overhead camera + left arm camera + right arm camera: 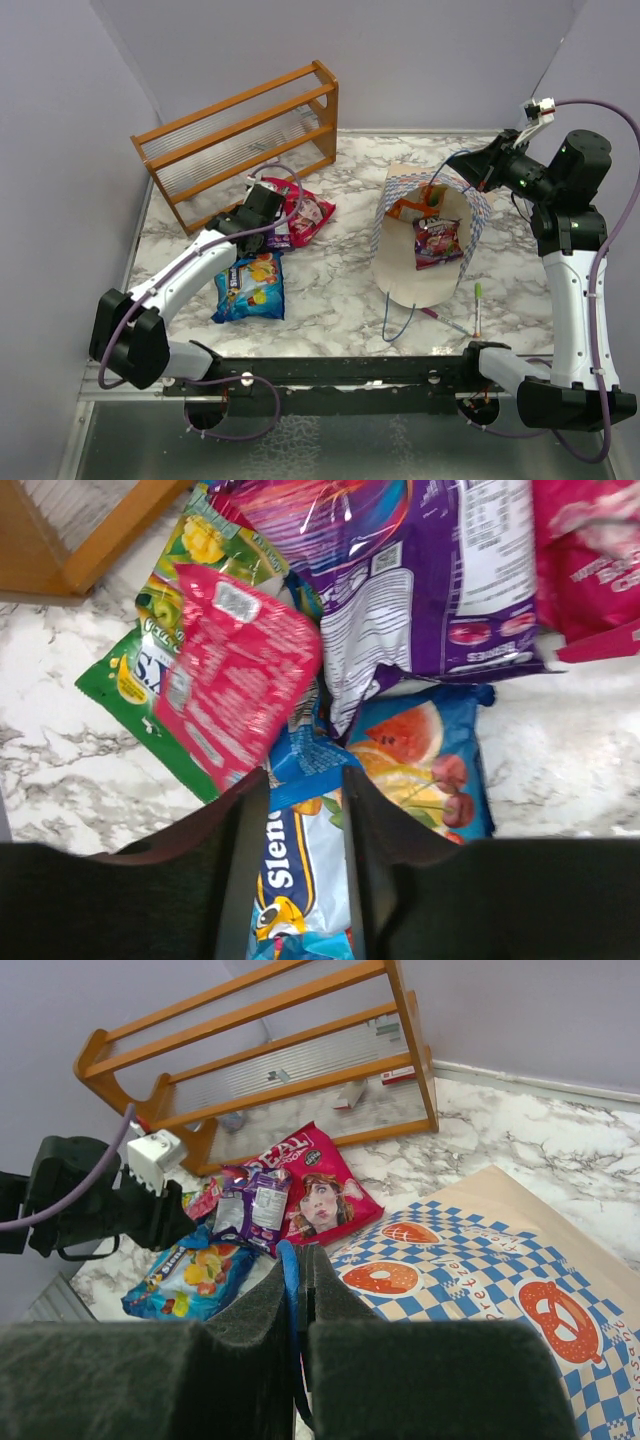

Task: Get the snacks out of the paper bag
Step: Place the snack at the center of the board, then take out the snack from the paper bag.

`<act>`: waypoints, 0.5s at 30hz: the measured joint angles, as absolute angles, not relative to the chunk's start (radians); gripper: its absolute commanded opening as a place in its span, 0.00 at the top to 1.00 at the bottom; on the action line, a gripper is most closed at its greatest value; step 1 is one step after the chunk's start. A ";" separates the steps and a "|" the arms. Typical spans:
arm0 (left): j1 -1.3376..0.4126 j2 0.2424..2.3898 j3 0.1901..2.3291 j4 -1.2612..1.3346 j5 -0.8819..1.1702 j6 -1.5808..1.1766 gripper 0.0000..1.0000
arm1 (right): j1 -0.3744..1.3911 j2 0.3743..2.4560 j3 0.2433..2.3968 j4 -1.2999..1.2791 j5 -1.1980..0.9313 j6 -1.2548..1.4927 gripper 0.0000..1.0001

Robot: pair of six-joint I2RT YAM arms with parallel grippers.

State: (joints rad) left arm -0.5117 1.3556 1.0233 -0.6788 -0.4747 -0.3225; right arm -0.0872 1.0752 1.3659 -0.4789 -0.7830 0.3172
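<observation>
Partly unpacked: a pile of foil snack packets lies on the left of the marble-patterned table [340,290], while others sit inside the large cream paper carrier bag [400,272] at centre right.

The left gripper [303,780] hangs over the pile with its fingers parted a little and gripping nothing, above a blue fruit-printed packet [300,870] lettered "Slene". A green packet [125,675] reads "S.X" under a red packet [235,670]. A purple packet [420,570] lies beyond. A pink packet [315,1195] shows "REAL" and a woman's face. The right gripper [297,1255] has its fingers pressed on the bag's blue cord handle [290,1280], beside blue checks and orange pretzel emblems. An orange packet [410,208] and a red-and-purple packet [438,240] show in the bag's mouth. A wooden slatted rack [240,140] stands far left. A green marker pen [477,305] and a pink marker pen [440,318] lie near the bag.
</observation>
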 measured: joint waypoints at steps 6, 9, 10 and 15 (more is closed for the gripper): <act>-0.511 1.282 1.105 -0.694 -0.336 -0.317 0.48 | -0.087 1.075 1.366 -0.479 -0.783 0.317 0.99; -0.511 1.195 1.116 -0.654 -0.206 -0.365 0.46 | -0.087 1.075 1.366 -0.479 -0.783 0.317 0.99; -0.511 1.170 1.111 -0.633 -0.156 -0.389 0.46 | -0.087 1.075 1.366 -0.479 -0.783 0.317 0.99; -0.569 1.061 0.992 -0.433 0.056 -0.577 0.47 | -0.087 1.075 1.366 -0.479 -0.783 0.318 0.99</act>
State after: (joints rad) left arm -0.5690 1.0607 0.9920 -0.4332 0.0559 -0.5770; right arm -0.0872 1.0752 1.3659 -0.4786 -0.7830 0.3176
